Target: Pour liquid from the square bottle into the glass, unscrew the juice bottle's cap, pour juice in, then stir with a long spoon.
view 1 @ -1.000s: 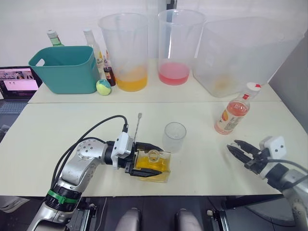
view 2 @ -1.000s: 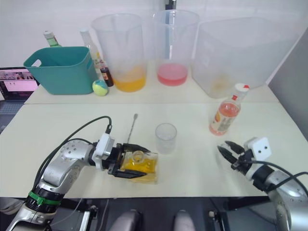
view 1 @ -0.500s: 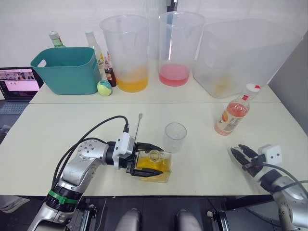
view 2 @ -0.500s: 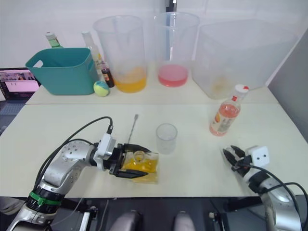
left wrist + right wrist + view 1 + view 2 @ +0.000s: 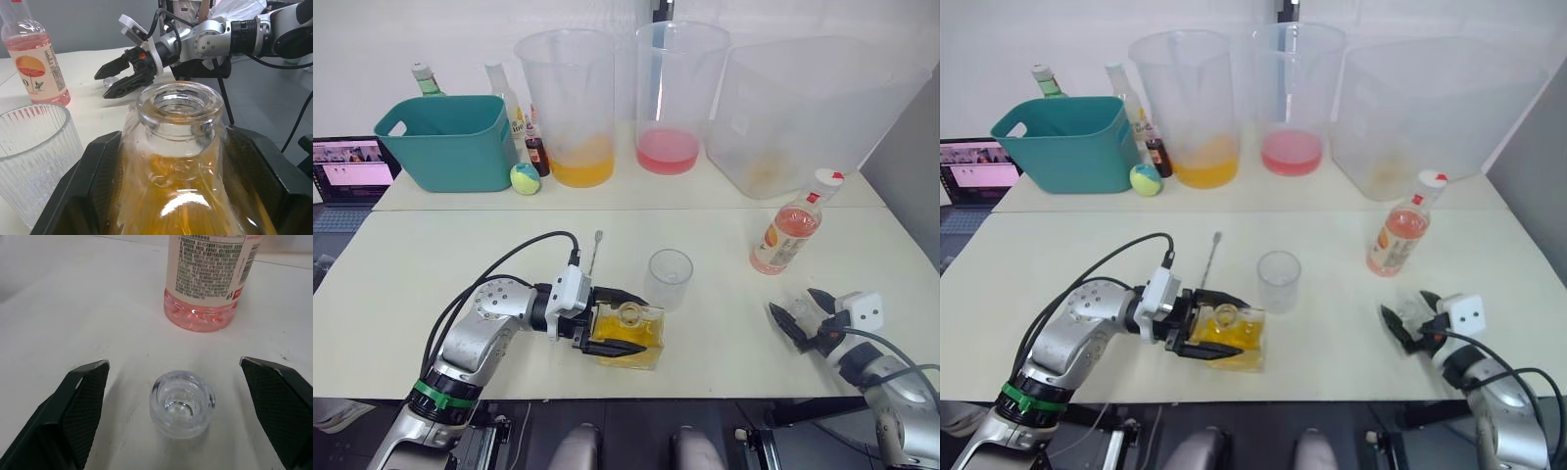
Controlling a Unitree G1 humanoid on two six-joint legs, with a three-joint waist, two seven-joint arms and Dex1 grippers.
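Clamping the square bottle (image 5: 628, 336) beside the glass (image 5: 669, 278), the left claw (image 5: 607, 322) kept its grip; the right claw (image 5: 801, 315) had opened, leaving the stopper (image 5: 182, 403) on the bench (image 5: 705, 245), so pouring could begin.

The near white table (image 5: 431, 264) carries the glass (image 5: 669, 278) at centre, with the long spoon (image 5: 593, 252) at its nine o'clock and the juice bottle (image 5: 789, 231) at three o'clock. A clear stopper (image 5: 182, 402) rests at four o'clock, near the juice bottle. The far table (image 5: 636, 191) at twelve o'clock bears a teal tub (image 5: 446, 140), a ball (image 5: 524, 177), two pitchers (image 5: 570, 103) and a large clear tub (image 5: 803, 108).
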